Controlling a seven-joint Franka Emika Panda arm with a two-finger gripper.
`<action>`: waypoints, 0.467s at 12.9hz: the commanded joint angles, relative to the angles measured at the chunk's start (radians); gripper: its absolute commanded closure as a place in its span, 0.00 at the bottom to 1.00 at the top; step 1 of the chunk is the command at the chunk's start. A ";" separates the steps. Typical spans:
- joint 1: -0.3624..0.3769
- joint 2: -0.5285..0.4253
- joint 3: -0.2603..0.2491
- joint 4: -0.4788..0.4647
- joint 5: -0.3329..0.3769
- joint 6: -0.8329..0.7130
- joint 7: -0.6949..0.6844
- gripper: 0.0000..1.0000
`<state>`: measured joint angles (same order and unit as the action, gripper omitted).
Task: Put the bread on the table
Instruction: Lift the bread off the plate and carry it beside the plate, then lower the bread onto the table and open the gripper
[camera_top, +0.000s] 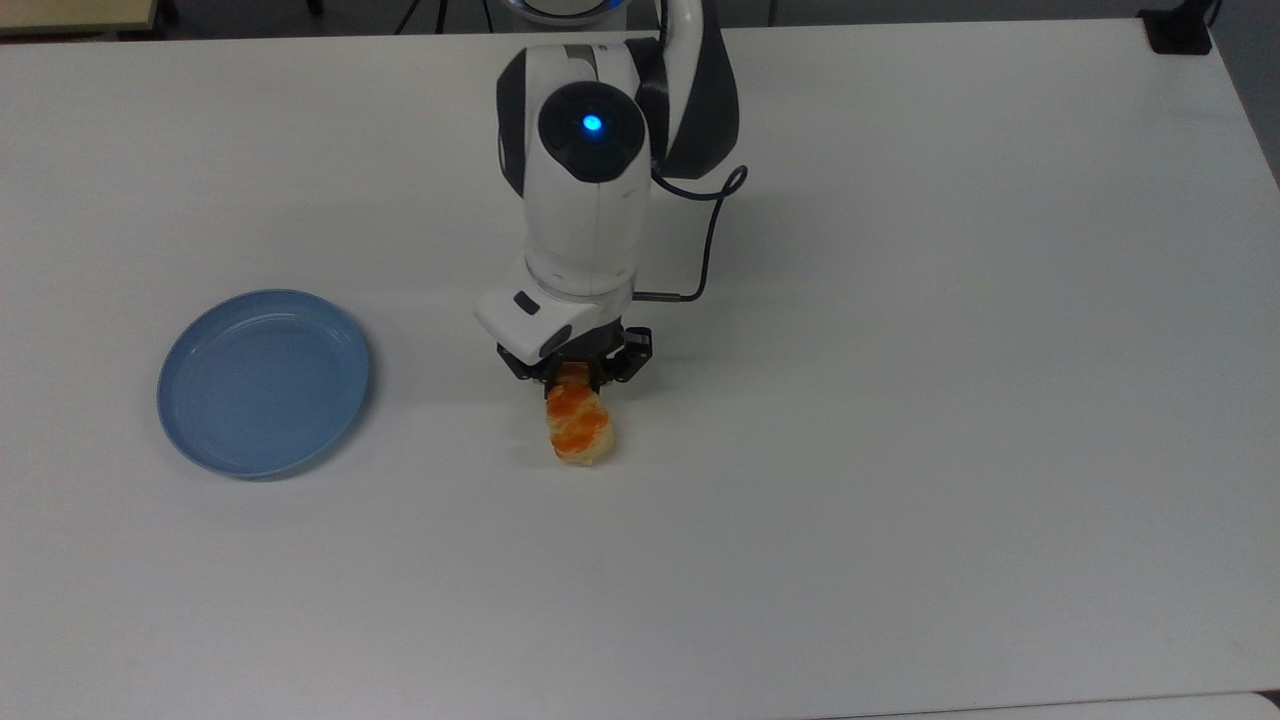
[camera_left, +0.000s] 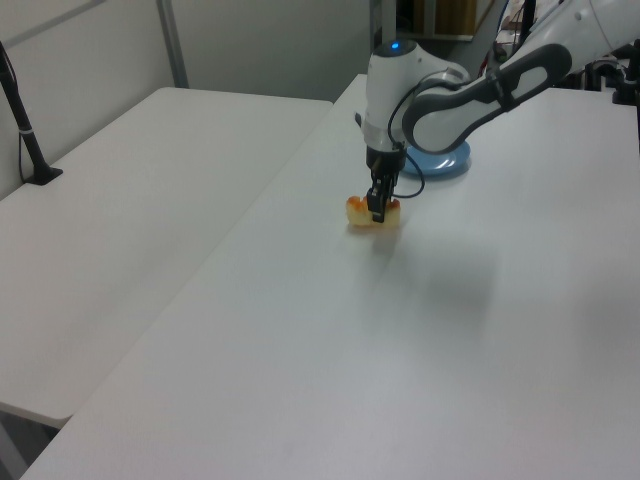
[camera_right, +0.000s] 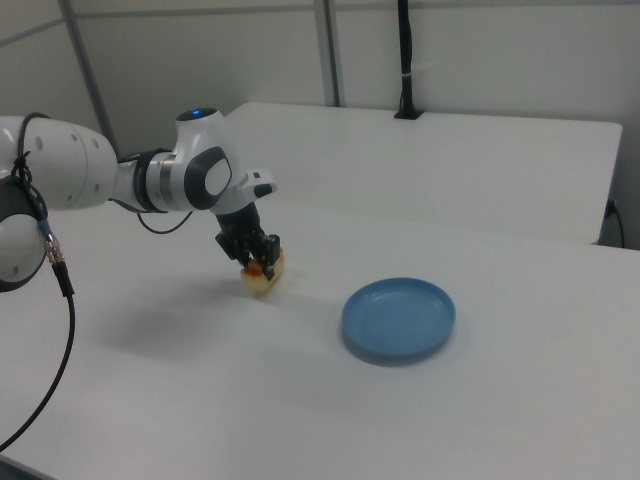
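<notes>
While the bread (camera_top: 579, 428) hangs clamped near its middle between the closed fingers of the end effector (camera_top: 578, 378), it sits low over the worktop (camera_top: 900, 400), so close that I cannot tell whether it already touches. In the top view it lies well to the right of the blue plate (camera_top: 262, 381), clear of the rim, with bare white surface all round it. Beyond the roll, the white arm (camera_top: 590, 190) rises straight above the wrist, its blue light on top. Farther off, in the right view, a second white surface (camera_right: 450, 150) carries a black post (camera_right: 405, 60).

Judging from this, the carry is done and the set-down is in hand. Next would be a short descent until the roll rests on the surface, then opening the fingers and lifting straight up, so the roll is not dragged or tipped.
</notes>
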<state>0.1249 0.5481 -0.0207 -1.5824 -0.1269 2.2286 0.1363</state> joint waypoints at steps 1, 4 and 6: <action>0.015 -0.002 -0.013 -0.016 -0.023 -0.001 0.020 0.21; 0.019 -0.049 -0.012 -0.002 -0.020 -0.033 0.020 0.00; 0.028 -0.106 -0.010 -0.001 -0.013 -0.110 0.022 0.00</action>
<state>0.1297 0.5479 -0.0234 -1.5687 -0.1339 2.2242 0.1392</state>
